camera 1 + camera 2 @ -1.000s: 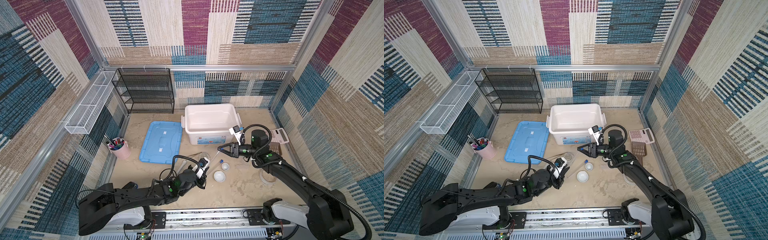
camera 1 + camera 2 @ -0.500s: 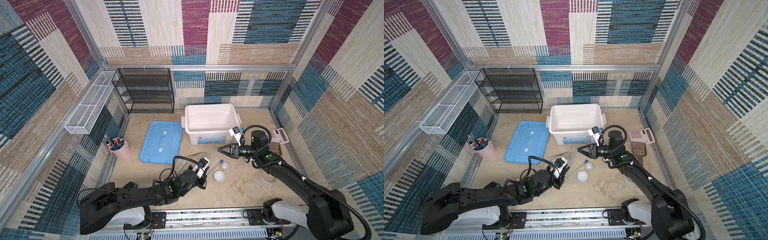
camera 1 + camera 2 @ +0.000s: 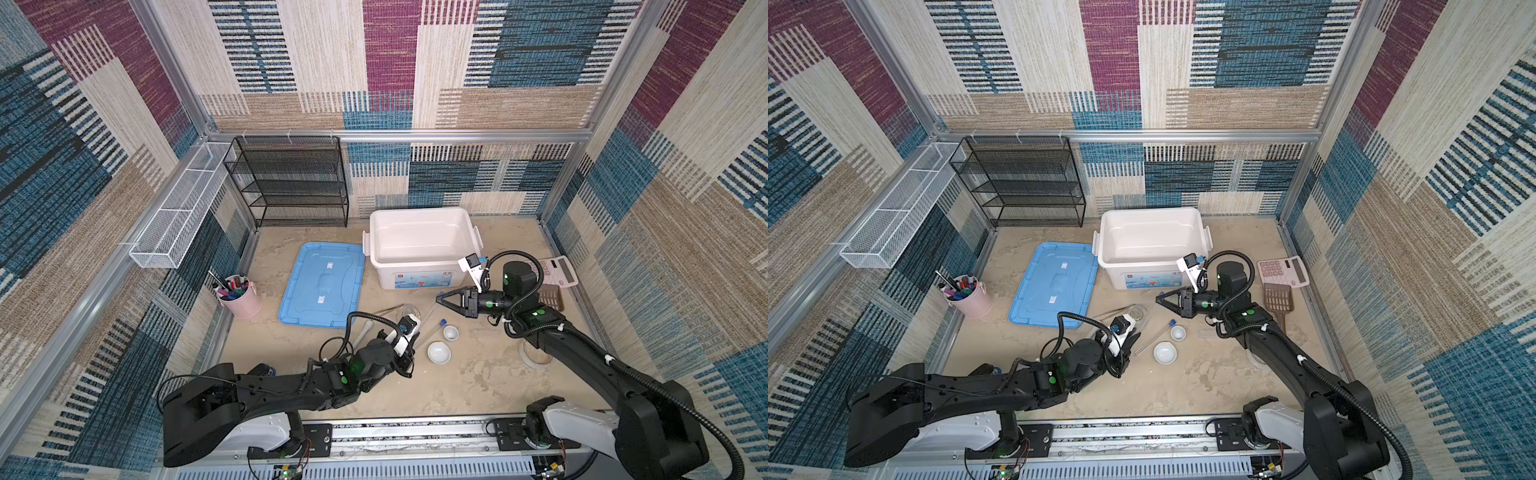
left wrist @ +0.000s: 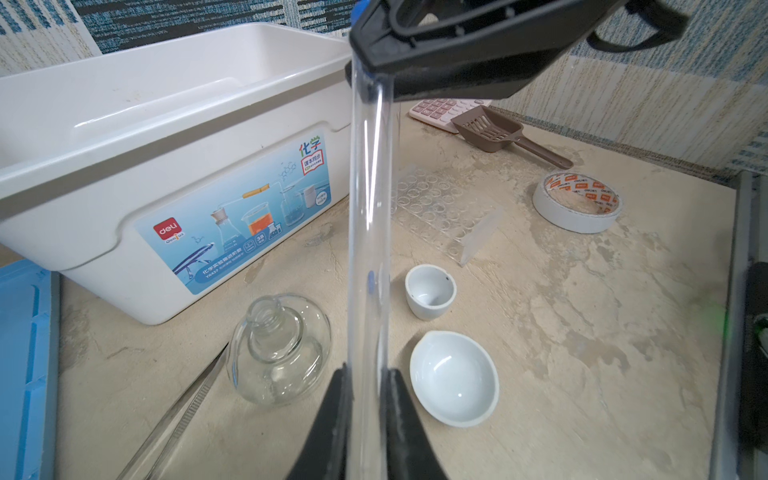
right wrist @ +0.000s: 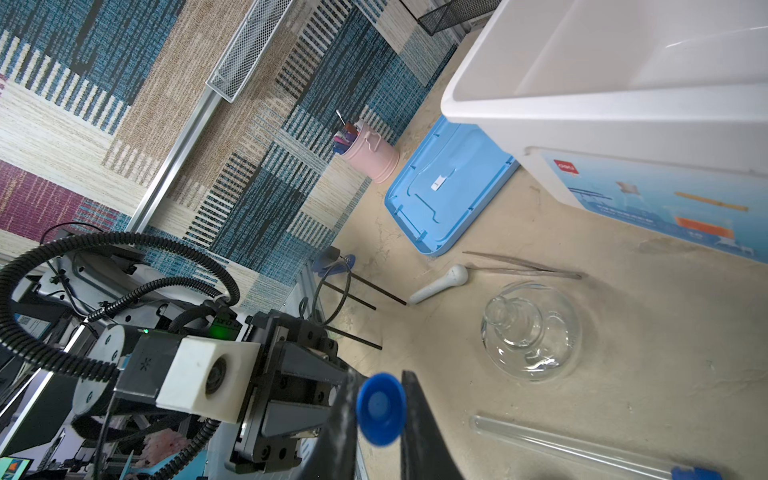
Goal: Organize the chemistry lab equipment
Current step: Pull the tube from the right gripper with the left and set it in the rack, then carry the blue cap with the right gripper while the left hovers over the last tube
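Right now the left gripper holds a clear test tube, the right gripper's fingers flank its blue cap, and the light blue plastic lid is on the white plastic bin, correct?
Not quite: both top views show the light blue plastic lid lying flat beside the open white plastic bin, not on it. The rest holds.

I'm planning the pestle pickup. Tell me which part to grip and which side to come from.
Grip the white pestle at mid-shaft, straight down from above, jaws across its width. It lies flat, and the shaft is slim and straight; the rounded head would likely slip. The black ring tripod crowds its thin end, the tweezers its head.
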